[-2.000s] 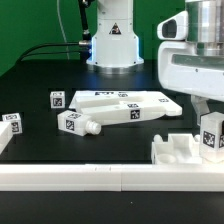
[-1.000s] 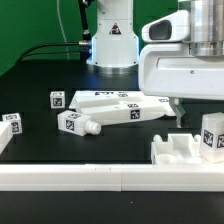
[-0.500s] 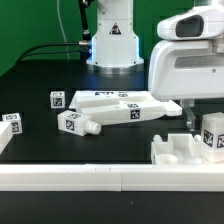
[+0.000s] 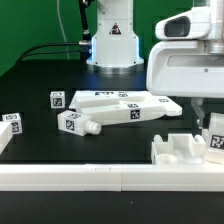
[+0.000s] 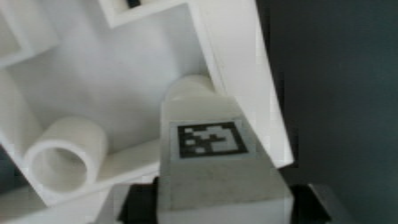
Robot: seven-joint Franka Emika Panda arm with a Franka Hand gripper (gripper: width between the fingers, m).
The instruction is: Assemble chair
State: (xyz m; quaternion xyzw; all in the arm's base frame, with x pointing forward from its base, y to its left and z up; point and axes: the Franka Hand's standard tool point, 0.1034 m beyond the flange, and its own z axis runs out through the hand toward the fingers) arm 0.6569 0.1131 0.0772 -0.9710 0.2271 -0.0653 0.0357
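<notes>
The hand [image 5: 222,204] hangs over an upright tagged leg [image 4: 215,141] at the exterior view's right. Its fingers [image 5: 135,203] flank the leg closely; whether they clamp it cannot be told. The leg stands on a corner of the seat frame [image 4: 178,150] on the table [image 4: 30,95]. Loose parts [image 4: 76,123] lie well apart.

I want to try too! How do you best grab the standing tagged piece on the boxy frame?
Probably near the top of the tagged piece, coming straight down, fingers on two opposite sides. It stands upright, and the seat frame sits under its lower end.
</notes>
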